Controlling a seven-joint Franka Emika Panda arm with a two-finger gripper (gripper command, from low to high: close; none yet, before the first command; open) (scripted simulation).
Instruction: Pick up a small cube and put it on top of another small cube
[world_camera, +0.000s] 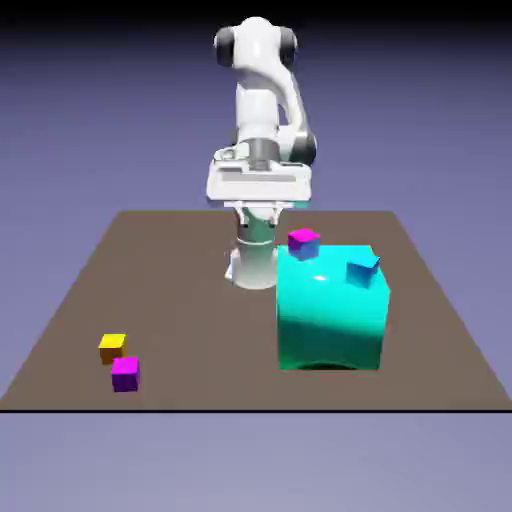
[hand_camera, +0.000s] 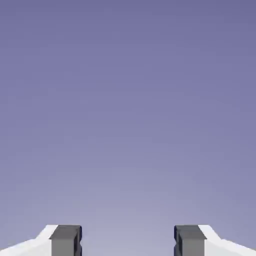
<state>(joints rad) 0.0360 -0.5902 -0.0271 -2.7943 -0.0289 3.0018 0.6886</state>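
Hand view shows the gripper (hand_camera: 128, 242) spread wide, nothing between its fingers, only backdrop. The yellow cube (world_camera: 112, 347) sits near the table's (world_camera: 180, 290) front left, touching a purple cube (world_camera: 125, 373). The magenta-topped cube (world_camera: 303, 242) sits on top of the teal block (world_camera: 330, 315).

The arm (world_camera: 262, 90) is glossy white with rounded, tube-like segments and dark grey caps at the joints. A dark grey ring sits above the wide, flat white hand (world_camera: 258, 181). Its base is a white cylinder. The two fingertips (hand_camera: 65, 240) are grey, square-ended blocks on white mounts.
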